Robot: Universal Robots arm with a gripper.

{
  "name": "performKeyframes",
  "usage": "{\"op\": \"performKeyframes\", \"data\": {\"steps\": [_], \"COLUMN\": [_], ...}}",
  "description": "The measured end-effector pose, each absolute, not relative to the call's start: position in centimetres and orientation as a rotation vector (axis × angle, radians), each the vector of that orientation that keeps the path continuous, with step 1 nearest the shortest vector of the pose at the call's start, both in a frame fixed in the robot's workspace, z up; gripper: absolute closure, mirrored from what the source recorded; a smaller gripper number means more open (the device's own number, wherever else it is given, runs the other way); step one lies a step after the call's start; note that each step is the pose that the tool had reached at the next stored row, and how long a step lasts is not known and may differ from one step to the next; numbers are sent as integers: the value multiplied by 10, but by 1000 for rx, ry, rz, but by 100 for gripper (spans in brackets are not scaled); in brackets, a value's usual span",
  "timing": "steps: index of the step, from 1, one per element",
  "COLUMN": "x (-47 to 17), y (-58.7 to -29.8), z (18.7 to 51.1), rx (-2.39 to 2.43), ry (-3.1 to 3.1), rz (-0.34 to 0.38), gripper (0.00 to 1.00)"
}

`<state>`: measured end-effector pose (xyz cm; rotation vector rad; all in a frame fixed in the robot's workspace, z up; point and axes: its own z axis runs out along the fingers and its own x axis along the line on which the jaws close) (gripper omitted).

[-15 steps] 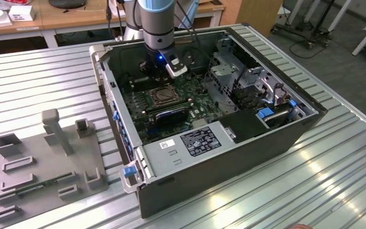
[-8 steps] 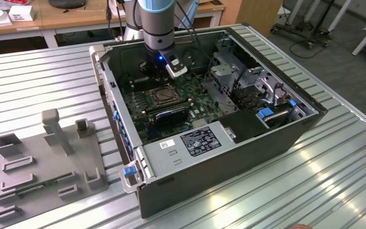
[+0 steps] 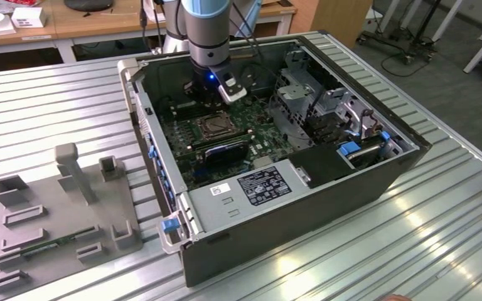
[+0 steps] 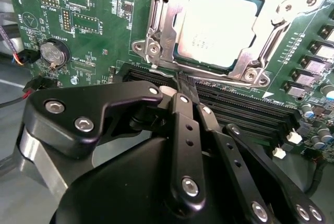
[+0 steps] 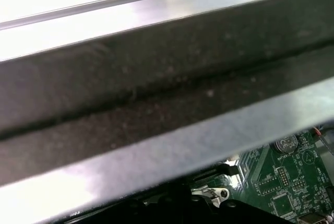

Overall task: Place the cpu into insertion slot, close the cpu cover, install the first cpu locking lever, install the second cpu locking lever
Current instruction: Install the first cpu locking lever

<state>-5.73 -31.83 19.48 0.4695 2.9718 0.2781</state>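
My pincer (image 4: 186, 84) is closed, tips pressed together with nothing I can make out between them. It sits just beside the near edge of the slot (image 4: 152, 46), where the cpu (image 4: 219, 23) lies seated under the cover (image 4: 249, 68). The risk I judge is a slip: the tips hang right over the black memory slots (image 4: 235, 109), so a skewed push could scrape them or the board (image 4: 88, 20). The second wrist view gives that seating close up, while the exterior view shows my arm (image 3: 203, 31) reaching down into the open case (image 3: 291, 207).
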Motion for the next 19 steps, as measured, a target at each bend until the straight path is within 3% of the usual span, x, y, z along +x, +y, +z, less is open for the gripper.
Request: {"op": "performKeyframes", "data": {"steps": [19], "x": [-56], "y": [-318], "z": [200], "rx": [469], "ry": [2972], "rz": [274], "gripper": [89]}}
